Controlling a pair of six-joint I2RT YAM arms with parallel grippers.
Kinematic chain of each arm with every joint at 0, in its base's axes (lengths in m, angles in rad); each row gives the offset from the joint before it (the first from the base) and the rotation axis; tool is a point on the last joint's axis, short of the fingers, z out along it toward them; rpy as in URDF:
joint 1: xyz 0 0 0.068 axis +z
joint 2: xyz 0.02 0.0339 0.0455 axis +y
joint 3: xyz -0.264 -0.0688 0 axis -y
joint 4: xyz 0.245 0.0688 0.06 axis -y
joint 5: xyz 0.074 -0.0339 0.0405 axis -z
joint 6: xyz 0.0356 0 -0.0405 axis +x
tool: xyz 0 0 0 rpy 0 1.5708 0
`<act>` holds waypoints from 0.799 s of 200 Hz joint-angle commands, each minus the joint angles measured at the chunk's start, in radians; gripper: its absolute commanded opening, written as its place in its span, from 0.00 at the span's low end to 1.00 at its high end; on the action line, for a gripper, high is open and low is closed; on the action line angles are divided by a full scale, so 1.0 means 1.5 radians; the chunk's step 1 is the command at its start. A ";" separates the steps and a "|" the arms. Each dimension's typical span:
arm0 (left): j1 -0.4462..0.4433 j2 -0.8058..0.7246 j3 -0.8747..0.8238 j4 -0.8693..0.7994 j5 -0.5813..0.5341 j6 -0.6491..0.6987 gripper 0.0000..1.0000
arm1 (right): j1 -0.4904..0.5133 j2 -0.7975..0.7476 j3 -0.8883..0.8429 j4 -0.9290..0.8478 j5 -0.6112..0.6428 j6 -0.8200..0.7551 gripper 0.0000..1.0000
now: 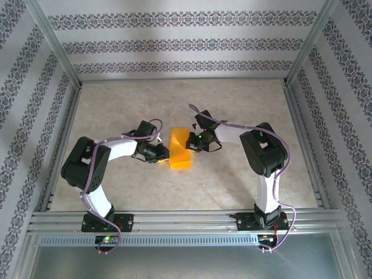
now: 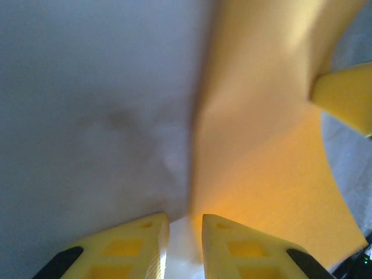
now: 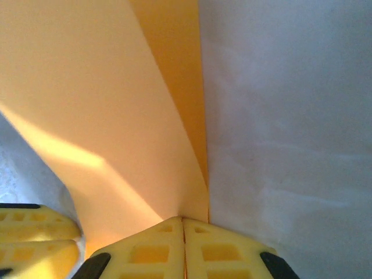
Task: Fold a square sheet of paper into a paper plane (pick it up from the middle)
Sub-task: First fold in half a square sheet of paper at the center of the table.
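Yellow fingertips (image 3: 151,250) of the right gripper (image 3: 183,229), at the bottom edge of the right wrist view, were pressed flat together with no gap, nipping the lower edge of the square sheet of paper (image 3: 87,104). Item: bright orange sheet, thin, already creased; one crease ran from the upper centre of that view down to the closed tips, with a broad lit panel to its left and a narrow, darker panel to its right. Position: centre of the top view, lying folded on the table (image 1: 232,99) between the two grippers, its upper layer bulging a little. Left gripper (image 2: 185,224): fingers narrow, a slim pale gap between them at the bottom of the left wrist view; the sheet's edge ran down to that gap, but whether it was pinched there could not be told. One yellow finger of the opposite gripper showed at the right edge of that view, touching or just beside the paper. Probable reason for the arrangement: with a gripper at each side, the sheet could be kept taut while a fold was formed along the crease; no pointed dart shape was yet evident, so the task looked only partly done. Surroundings: pale marbled table, metal rail (image 1: 186,220) carrying both arm bases at the bottom, patterned walls (image 1: 174,43) at the upper frame.
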 commanded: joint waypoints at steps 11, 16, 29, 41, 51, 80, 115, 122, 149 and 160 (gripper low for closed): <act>0.021 -0.059 0.000 -0.049 -0.012 -0.003 0.23 | 0.002 0.093 -0.052 -0.097 0.143 -0.016 0.08; 0.017 -0.063 0.002 -0.029 0.001 -0.019 0.23 | 0.001 0.094 -0.050 -0.098 0.143 -0.016 0.08; 0.002 -0.067 0.009 0.023 0.021 -0.053 0.23 | 0.002 0.095 -0.051 -0.097 0.143 -0.016 0.08; -0.019 -0.059 0.024 0.045 0.022 -0.071 0.23 | 0.001 0.093 -0.050 -0.097 0.144 -0.016 0.08; -0.035 -0.042 0.038 0.053 0.021 -0.084 0.23 | 0.001 0.094 -0.050 -0.097 0.144 -0.015 0.08; -0.070 0.013 0.056 0.056 0.017 -0.099 0.23 | 0.001 0.095 -0.051 -0.096 0.144 -0.014 0.08; -0.075 0.046 0.026 0.051 0.025 -0.098 0.23 | 0.001 0.096 -0.053 -0.096 0.144 -0.012 0.08; -0.076 0.047 0.016 0.050 0.025 -0.094 0.23 | 0.000 0.097 -0.052 -0.096 0.144 -0.012 0.08; -0.077 0.040 -0.018 0.001 0.007 -0.066 0.23 | 0.000 0.099 -0.052 -0.095 0.143 -0.012 0.08; -0.076 0.030 -0.029 -0.044 -0.008 -0.043 0.22 | 0.000 0.100 -0.052 -0.095 0.142 -0.012 0.08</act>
